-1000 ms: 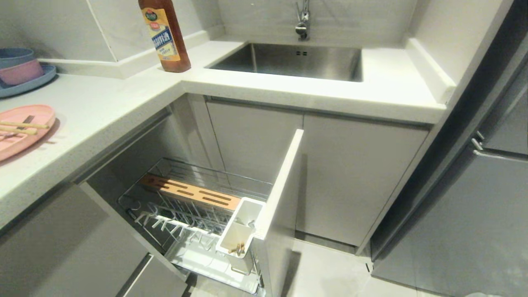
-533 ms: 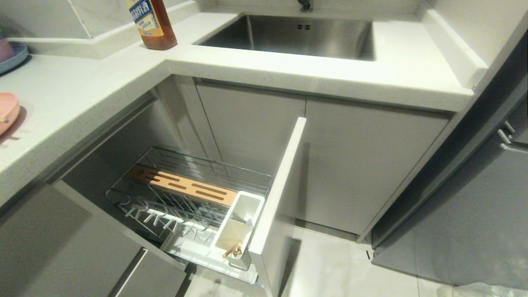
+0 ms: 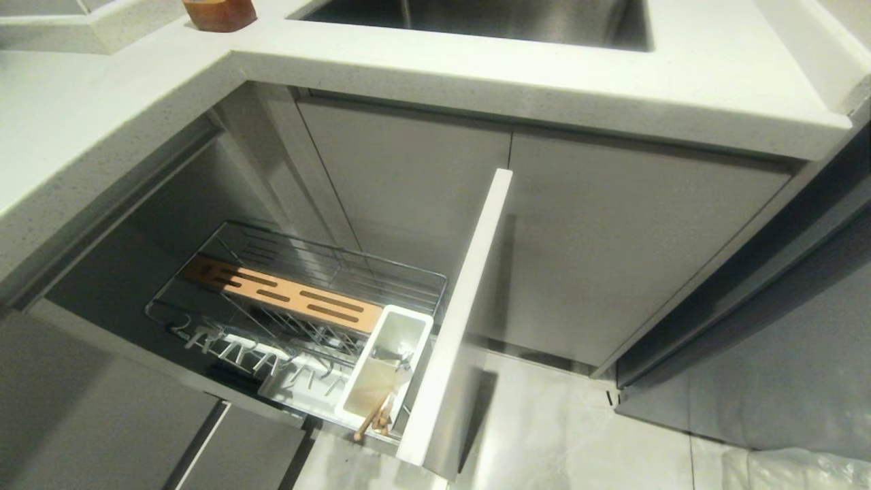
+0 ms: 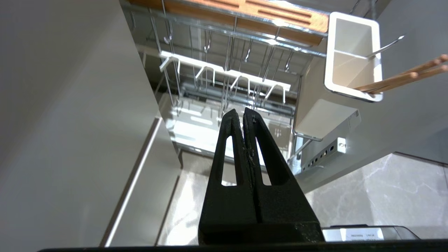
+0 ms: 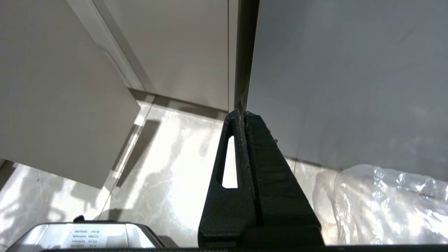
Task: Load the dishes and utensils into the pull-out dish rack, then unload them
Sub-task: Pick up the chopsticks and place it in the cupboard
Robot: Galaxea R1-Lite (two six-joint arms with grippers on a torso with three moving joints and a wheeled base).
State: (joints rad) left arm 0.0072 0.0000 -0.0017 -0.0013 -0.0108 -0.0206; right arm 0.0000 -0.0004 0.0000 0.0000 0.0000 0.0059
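Note:
The pull-out dish rack point(image 3: 340, 252) stands drawn out below the counter, its pale front panel point(image 3: 469, 299) edge-on at the right. Inside are a slotted wooden strip point(image 3: 282, 296), a row of prongs point(image 3: 252, 350) and a white caddy point(image 3: 371, 384). A few chopsticks point(image 3: 373, 416) lean out of the caddy, and a silver fork point(image 3: 400, 357) stands in its other half. The left wrist view shows the caddy point(image 4: 353, 57), chopsticks point(image 4: 402, 75) and fork point(image 4: 385, 45). My left gripper point(image 4: 242, 113) hangs shut and empty, short of the rack. My right gripper point(image 5: 241, 112) is shut and empty over the floor. The dishes are out of view.
The white counter point(image 3: 544, 95) overhangs the rack, with the steel sink point(image 3: 476, 17) and a brown bottle's base point(image 3: 218, 10) on top. Closed cabinet doors point(image 3: 612, 252) stand right of the rack. A clear plastic bag point(image 5: 385, 203) lies on the tiled floor at the right.
The head camera has dipped, so the whole scene slid upward; the pink plate, the stacked bowls and most of the bottle left the picture. The rack's contents have not moved.

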